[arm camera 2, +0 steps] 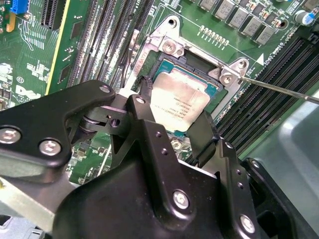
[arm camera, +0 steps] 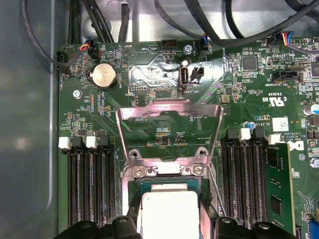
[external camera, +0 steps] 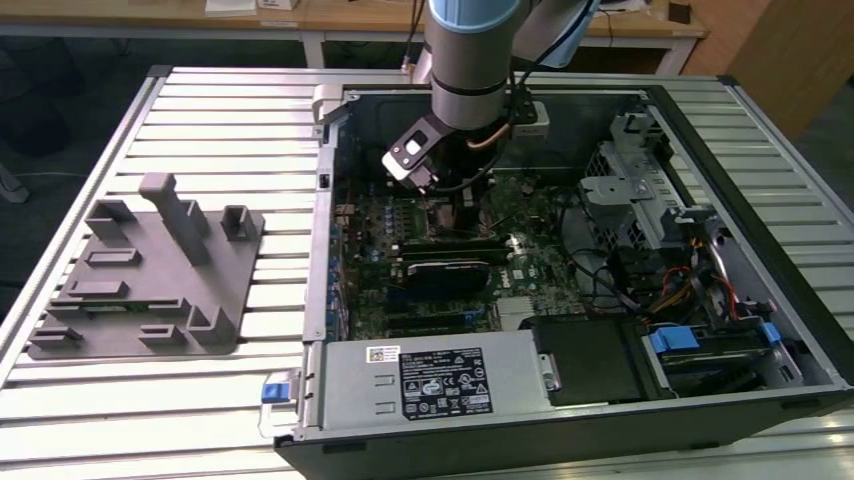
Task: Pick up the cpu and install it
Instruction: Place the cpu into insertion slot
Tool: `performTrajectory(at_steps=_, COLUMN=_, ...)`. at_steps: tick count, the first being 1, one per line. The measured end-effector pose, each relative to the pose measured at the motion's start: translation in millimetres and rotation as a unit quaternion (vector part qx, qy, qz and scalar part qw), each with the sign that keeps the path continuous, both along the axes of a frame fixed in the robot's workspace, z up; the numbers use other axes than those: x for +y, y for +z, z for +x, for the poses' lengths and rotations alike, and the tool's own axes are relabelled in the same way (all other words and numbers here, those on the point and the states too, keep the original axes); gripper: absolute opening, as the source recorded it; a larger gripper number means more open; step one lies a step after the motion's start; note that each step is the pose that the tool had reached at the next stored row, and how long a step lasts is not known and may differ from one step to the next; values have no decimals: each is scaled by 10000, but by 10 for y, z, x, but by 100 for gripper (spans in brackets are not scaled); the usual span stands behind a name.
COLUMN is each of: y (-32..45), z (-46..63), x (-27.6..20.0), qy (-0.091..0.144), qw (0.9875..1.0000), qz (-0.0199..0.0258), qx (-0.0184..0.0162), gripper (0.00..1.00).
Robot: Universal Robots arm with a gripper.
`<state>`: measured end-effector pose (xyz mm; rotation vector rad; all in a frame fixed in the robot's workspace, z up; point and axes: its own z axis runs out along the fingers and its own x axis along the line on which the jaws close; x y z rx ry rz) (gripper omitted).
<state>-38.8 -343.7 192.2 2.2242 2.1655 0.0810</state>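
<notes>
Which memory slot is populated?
The one holding the green memory module, at the outer end of its bank, farthest from the cpu. The other slots, on both sides of the cpu, are empty black channels.

This looks like a robotics lab or workshop: an opened computer case (external camera: 561, 435) lies on a slatted metal workbench (external camera: 200, 120), under a robot arm (external camera: 470, 50), with wooden desks (external camera: 360, 15) behind.

Three cameras watching one open computer case (external camera: 534, 440)
The exterior view is looking down from well off at the whole case and the arm (external camera: 467, 60); both wrist views are hovering close over the motherboard (arm camera: 149, 74), sharing the socket (arm camera 2: 172, 47) and the cpu (arm camera 2: 179, 102) at different angles.
</notes>
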Motion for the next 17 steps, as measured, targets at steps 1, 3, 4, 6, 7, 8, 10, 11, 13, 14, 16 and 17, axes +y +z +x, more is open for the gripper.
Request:
performTrajectory(at_steps=1, y=0, z=0, x=0, qy=0, qw=10000, qz=0, qx=0, gripper=54)
performTrajectory(at_steps=3, y=0, z=0, x=0, qy=0, qw=10000, qz=0, qx=0, gripper=54)
performTrajectory(at_steps=4, y=-2, z=1, x=1, qy=0, qw=10000, qz=2, qx=-2, gripper=55)
performTrajectory(at_steps=6, y=-2, z=0, x=0, qy=0, qw=10000, qz=1, qx=-1, gripper=55)
performTrajectory(at_steps=7, y=-1, z=0, x=0, qy=0, qw=10000, qz=1, qx=0, gripper=62)
performTrajectory(at_steps=8, y=-1, z=0, x=0, qy=0, qw=10000, qz=1, qx=0, gripper=62)
performTrajectory(at_steps=10, y=-1, z=0, x=0, qy=0, qw=10000, qz=0, qx=0, gripper=62)
performTrajectory(at_steps=11, y=0, z=0, x=0, qy=0, qw=10000, qz=0, qx=0, gripper=62)
performTrajectory(at_steps=13, y=12, z=0, x=0, qy=0, qw=10000, qz=0, qx=0, gripper=62)
performTrajectory(at_steps=14, y=19, z=0, x=0, qy=0, qw=10000, qz=0, qx=0, gripper=62)
performTrajectory(at_steps=16, y=22, z=0, x=1, qy=0, qw=10000, qz=2, qx=-1, gripper=62)
performTrajectory(at_steps=17, y=23, z=0, x=0, qy=0, qw=10000, qz=0, qx=0, gripper=62)
